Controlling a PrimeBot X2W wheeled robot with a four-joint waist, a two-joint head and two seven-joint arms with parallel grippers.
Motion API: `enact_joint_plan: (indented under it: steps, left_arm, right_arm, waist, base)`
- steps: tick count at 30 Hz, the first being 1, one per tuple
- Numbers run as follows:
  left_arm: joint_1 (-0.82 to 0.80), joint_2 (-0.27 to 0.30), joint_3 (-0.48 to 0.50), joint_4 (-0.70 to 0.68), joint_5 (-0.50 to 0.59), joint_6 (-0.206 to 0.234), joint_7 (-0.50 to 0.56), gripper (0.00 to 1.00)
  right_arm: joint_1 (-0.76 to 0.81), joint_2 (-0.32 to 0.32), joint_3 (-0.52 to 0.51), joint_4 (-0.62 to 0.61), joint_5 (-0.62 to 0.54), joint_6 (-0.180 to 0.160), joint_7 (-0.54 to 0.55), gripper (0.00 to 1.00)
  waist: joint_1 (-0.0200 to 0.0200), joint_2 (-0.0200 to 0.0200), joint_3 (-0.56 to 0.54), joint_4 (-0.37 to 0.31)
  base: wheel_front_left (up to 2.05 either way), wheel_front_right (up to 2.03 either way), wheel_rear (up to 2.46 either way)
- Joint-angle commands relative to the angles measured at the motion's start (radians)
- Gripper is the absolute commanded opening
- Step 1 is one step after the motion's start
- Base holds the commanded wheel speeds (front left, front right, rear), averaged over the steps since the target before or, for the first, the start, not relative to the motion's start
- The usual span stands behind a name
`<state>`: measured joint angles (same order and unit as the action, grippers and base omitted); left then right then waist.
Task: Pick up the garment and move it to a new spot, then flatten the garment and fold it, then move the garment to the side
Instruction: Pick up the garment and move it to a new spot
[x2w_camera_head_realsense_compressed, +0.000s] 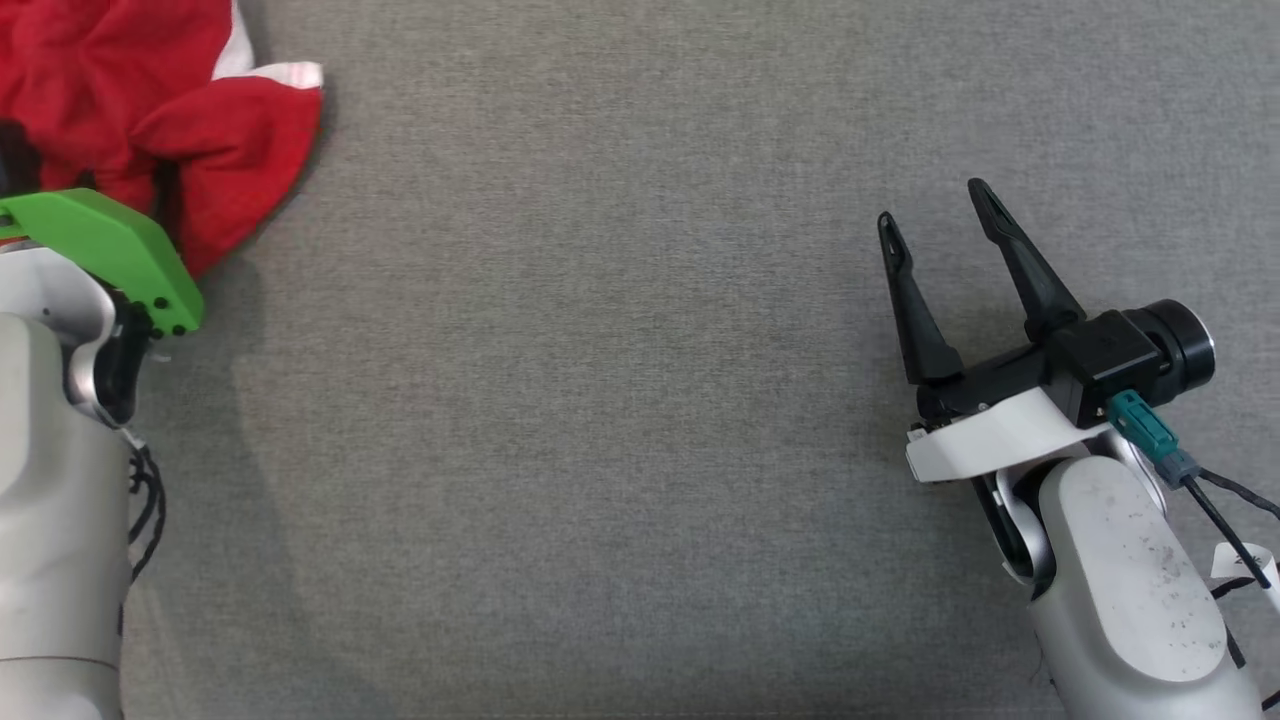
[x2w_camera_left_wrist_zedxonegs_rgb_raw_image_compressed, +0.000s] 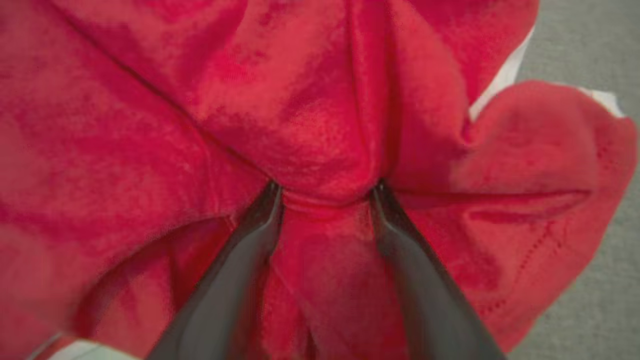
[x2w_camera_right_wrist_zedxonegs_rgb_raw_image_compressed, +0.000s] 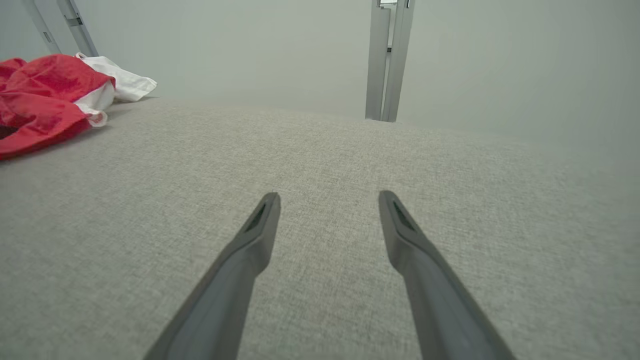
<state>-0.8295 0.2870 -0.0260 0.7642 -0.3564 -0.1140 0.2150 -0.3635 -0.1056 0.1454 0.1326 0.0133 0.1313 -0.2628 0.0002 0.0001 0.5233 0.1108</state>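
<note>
Grey woven fabric covers the whole work surface in front of you, and most of it is bare. Nearest you on the right, the right gripper hovers low over that cloth with its two dark fingers spread wide, nothing between them, tips pointing away from you; a teal connector with a black cable hangs off its wrist. On your left, the pale left forearm reaches up the left edge of the head view, and a green bracket at its wrist overlaps the near edge of the red garment. That garment lies crumpled at the far left corner of the surface, with white trim showing along its far-right edge. From the left wrist camera you can see the left gripper pushed down into the red folds: its fingers stand wide apart, each tip pressed into the cloth, with a ridge of fabric bunched between them but not pinched. Beyond the garment, the right wrist camera shows a white piece of cloth lying just behind it; you cannot tell whether it belongs to the same garment. Farthest back stand a pale wall and an upright metal post.
</note>
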Motion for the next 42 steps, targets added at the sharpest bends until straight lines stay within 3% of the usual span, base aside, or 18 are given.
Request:
enact_joint_plan:
  steps: [1, 12, 24, 31, 35, 42]
  left_arm:
    - [-0.017, 0.022, -0.003, 0.01, 0.009, 0.001, 0.009, 0.0]
    - [0.111, 0.116, 0.006, -0.203, -0.029, -0.011, -0.018, 0.0]
    - [0.261, 0.173, 0.055, -0.719, -0.098, 0.019, 0.128, 0.0]
    - [0.33, 0.132, 0.0, -0.985, -0.179, 0.01, 0.226, 0.0]
    - [0.377, 0.097, -0.03, -1.099, -0.246, 0.009, 0.261, 0.0]
    - [0.455, -0.036, -0.17, -1.238, -0.465, 0.001, 0.324, 0.0]
  right_arm:
    - [-0.014, 0.008, 0.0, 0.003, 0.009, -0.001, -0.003, 1.0]
    - [0.088, 0.04, -0.025, 0.037, 0.024, -0.001, -0.003, 1.0]
    - [0.164, 0.051, -0.026, 0.056, 0.042, -0.001, -0.003, 1.0]
    - [0.186, 0.053, -0.027, 0.056, 0.049, -0.001, -0.003, 1.0]
    - [0.194, 0.054, -0.02, 0.053, 0.07, -0.001, -0.003, 1.0]
    - [0.22, 0.055, -0.016, 0.05, 0.11, -0.001, -0.003, 1.0]
  waist:
    - [-0.0002, -0.0001, 0.054, -0.088]
    - [-0.0002, -0.0001, -0.101, -0.083]
    - [-0.0002, -0.0001, -0.253, -0.074]
    - [-0.0002, -0.0001, -0.294, -0.12]
    - [-0.0002, -0.0001, -0.312, -0.187]
    - [-0.0002, -0.0001, -0.327, -0.331]
  base:
    - [0.0, 0.0, 0.0]
    - [0.0, 0.0, 0.0]
    - [0.0, 0.0, 0.0]
    - [0.0, 0.0, 0.0]
    - [0.0, 0.0, 0.0]
    - [0.0, 0.0, 0.0]
